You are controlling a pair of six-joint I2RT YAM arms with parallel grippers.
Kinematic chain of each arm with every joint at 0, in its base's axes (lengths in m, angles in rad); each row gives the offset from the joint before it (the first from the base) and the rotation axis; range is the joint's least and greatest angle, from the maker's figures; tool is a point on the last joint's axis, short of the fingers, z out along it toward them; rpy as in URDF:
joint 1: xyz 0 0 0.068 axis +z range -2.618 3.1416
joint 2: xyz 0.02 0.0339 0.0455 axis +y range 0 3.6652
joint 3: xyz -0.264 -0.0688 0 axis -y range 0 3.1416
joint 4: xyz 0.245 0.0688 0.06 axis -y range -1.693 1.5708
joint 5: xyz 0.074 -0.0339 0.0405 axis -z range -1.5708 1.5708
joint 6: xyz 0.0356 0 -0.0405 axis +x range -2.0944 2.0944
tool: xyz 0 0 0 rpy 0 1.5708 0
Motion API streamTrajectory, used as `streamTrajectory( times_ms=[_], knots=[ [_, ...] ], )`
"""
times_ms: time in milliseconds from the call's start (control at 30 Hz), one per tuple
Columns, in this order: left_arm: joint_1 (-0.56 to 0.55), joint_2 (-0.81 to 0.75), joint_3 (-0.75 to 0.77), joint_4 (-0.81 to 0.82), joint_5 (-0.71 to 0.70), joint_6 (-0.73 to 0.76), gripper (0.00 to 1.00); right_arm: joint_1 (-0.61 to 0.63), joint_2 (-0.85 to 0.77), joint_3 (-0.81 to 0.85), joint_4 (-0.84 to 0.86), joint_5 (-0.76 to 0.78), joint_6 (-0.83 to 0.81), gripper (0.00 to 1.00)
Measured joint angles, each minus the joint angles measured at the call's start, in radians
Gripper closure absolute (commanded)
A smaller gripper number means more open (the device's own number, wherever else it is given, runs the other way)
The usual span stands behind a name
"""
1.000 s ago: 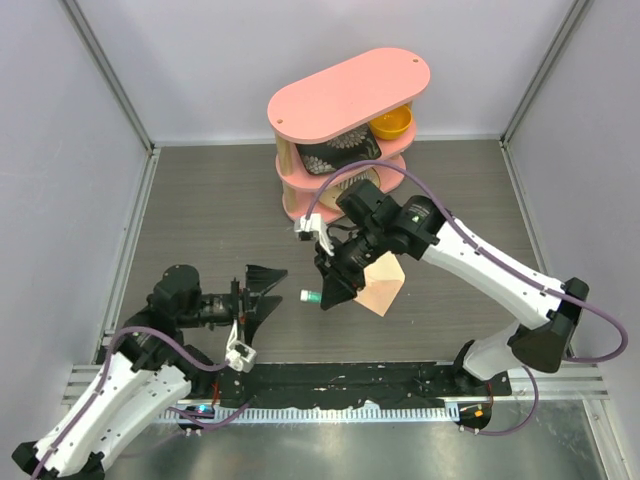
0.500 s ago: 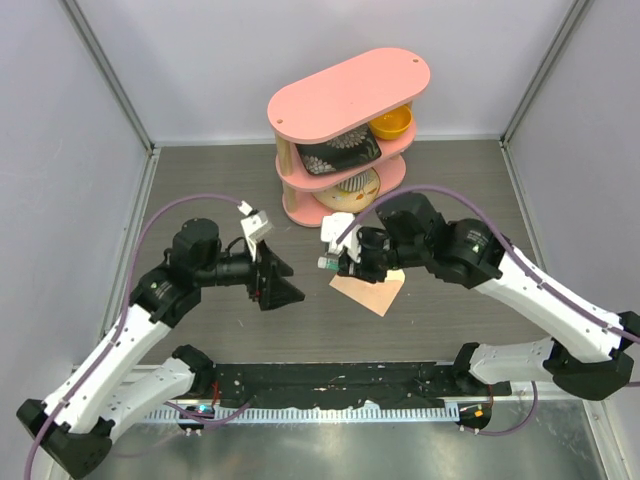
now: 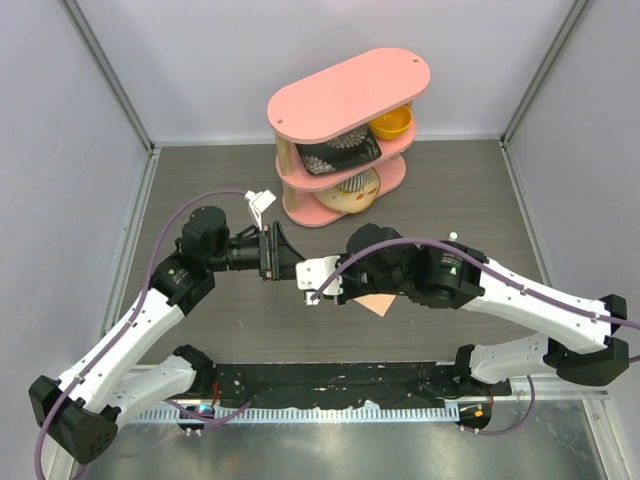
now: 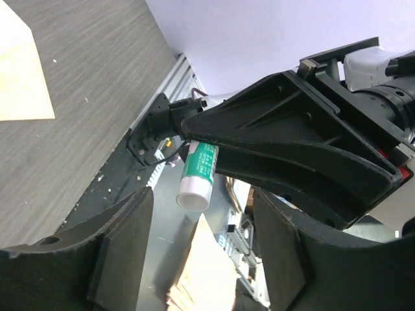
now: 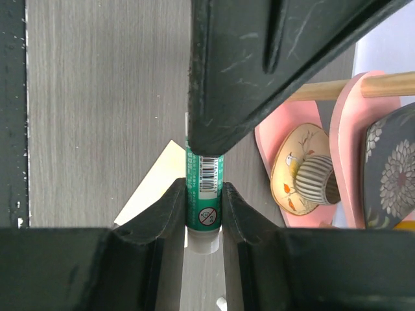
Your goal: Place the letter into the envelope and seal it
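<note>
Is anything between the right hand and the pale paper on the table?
Yes. The right hand grips a green glue stick, which sits between it and the pale paper below. The open left hand is close by.

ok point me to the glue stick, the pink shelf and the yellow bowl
glue stick (image 5: 205,201), right wrist view, green labelled body
pink shelf (image 3: 350,88), top external view, middle of top board
yellow bowl (image 3: 392,124), top external view, its visible side

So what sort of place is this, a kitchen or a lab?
Probably a robot test cell, not a home: a left arm and right arm bolted to a table, plain panel walls around it, a pink shelf of dishes.
</note>
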Motion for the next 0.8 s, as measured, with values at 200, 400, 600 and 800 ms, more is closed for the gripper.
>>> streamTrajectory(
  times_ms=[200,400,600,800],
  knots=[
    [0.002,0.001,-0.043,0.046,0.023,-0.096,0.57,0.013,0.011,0.000,0.010,0.047,-0.018,0.99],
    [0.011,0.001,-0.081,0.123,0.050,-0.162,0.63,0.021,0.013,0.001,0.017,0.065,-0.034,0.99],
    [0.016,0.002,-0.103,0.191,0.069,-0.207,0.58,0.026,0.013,0.006,0.021,0.061,-0.035,0.99],
    [0.032,0.002,-0.115,0.233,0.093,-0.230,0.66,0.028,0.012,0.010,0.022,0.049,-0.034,0.99]
  ],
)
